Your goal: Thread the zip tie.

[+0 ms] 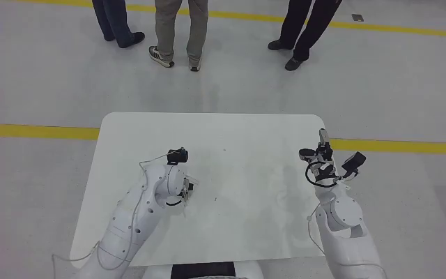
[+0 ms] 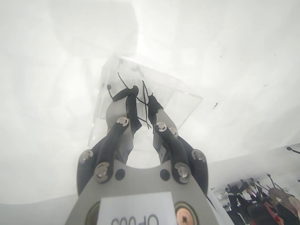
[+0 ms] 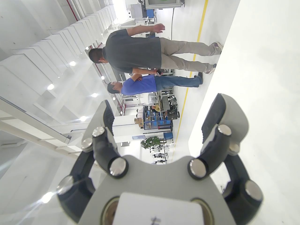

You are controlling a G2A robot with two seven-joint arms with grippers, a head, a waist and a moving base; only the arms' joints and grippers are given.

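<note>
the white worktop [image 1: 230,139] carries the job. seen from above, the left arm lies over it at about 9 o'clock of its centre, and the right arm is at the 3 o'clock edge.

the right claw [image 3: 164,111] is spread wide and released, holding nothing. it points off the worktop edge toward the room.

the left claw [image 2: 143,94] is dipped into a clear plastic box [image 2: 180,92] that stands on the worktop. its jaws are drawn in but a gap is left between them, so it reads as not yet clenched.

the black zip ties [image 2: 122,81] lie loose in that box, crossing one another. one thin strand runs straight through the gap between the jaws, and others lie at about 11 o'clock of the tips.

the step in hand looks like picking one tie out of the tangle. to do it well:

- clench on one strand only, near its middle, so both the head and the tail are left free for threading.
- lift slowly and straight up, since crossed ties may drag along or tip the light box.
- bring the tie toward the waiting right claw, which can then take the other end.
</note>
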